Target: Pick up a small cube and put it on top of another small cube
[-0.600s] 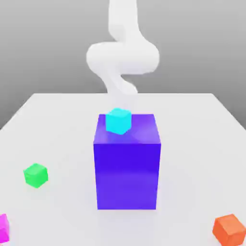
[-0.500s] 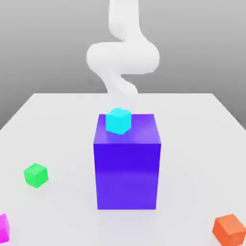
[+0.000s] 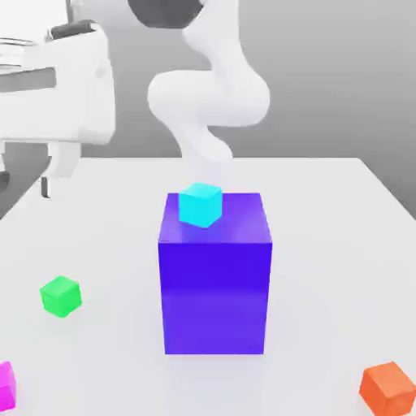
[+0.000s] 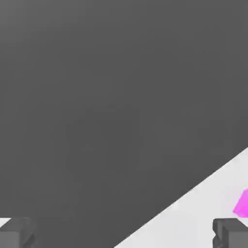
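The small magenta cube (image 3: 4, 386) lies at the table's front corner on the exterior view's left, cut by the picture's edge; in the hand view it (image 4: 242, 204) shows as a pink corner near one fingertip. A green cube (image 3: 61, 296) rests a short way behind it. My gripper (image 3: 32, 175) hangs high at the exterior view's upper left, well above both cubes. In the hand view the gripper (image 4: 123, 235) is open, its two fingertips (image 4: 230, 233) far apart with nothing between them.
A tall blue block (image 3: 215, 276) stands mid-table with a cyan cube (image 3: 200, 204) on its top. An orange cube (image 3: 392, 387) sits at the front on the exterior view's right. The white arm (image 3: 209, 93) rises behind the block. The white table (image 3: 325, 244) ends at its left edge near the gripper.
The arm's hand has swung into the exterior view at the upper left, where none of it showed before. No cube has moved.
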